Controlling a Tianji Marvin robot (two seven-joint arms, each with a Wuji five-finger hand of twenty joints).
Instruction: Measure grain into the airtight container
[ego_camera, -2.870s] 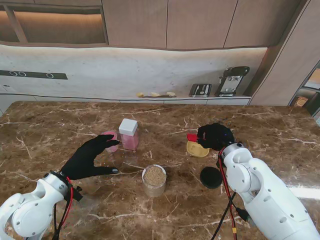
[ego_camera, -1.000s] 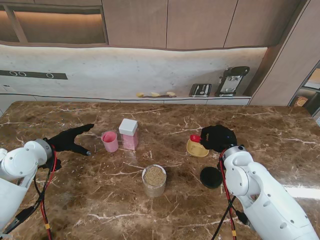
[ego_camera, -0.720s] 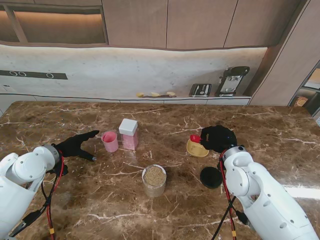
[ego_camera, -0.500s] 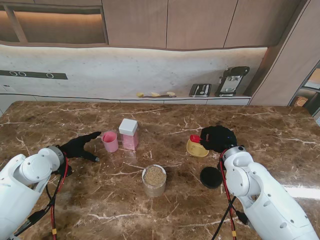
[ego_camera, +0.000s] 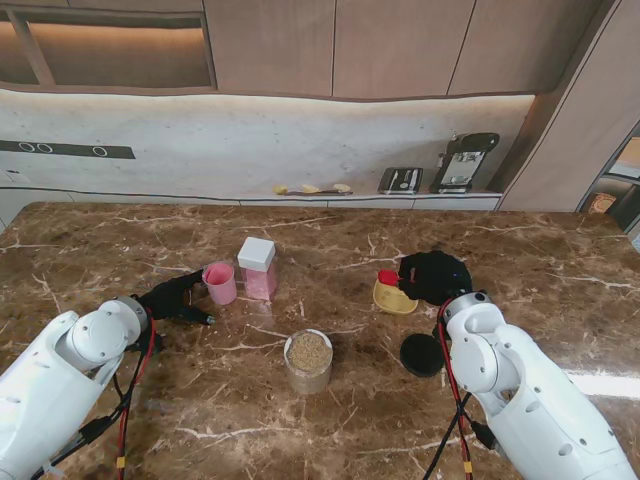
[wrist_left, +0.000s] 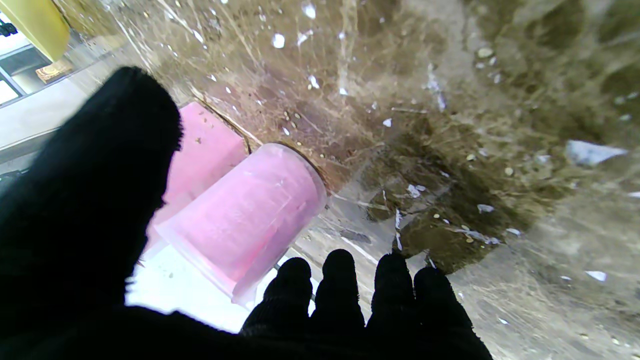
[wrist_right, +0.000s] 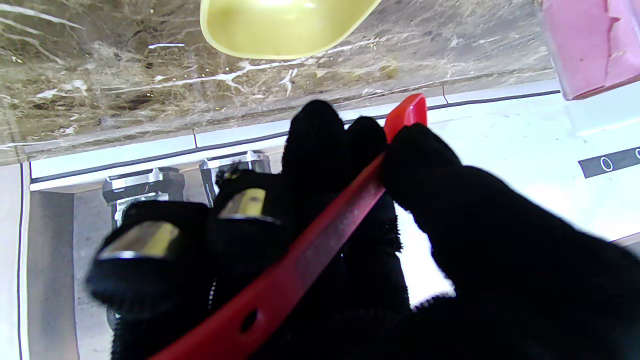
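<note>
Stand view showed the left hand (ego_camera: 178, 297) open beside the pink cup (ego_camera: 219, 283), the right hand (ego_camera: 432, 276) gripping a red scoop (ego_camera: 386, 277) over the yellow bowl (ego_camera: 394, 297); a careless reach could topple the cup.

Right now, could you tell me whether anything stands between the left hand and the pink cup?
Nothing visible does. The left hand is open just to the left of the pink cup, with only bare marble tabletop in the gap. The pink container with the white lid stands on the cup's far side, to its right.
</note>
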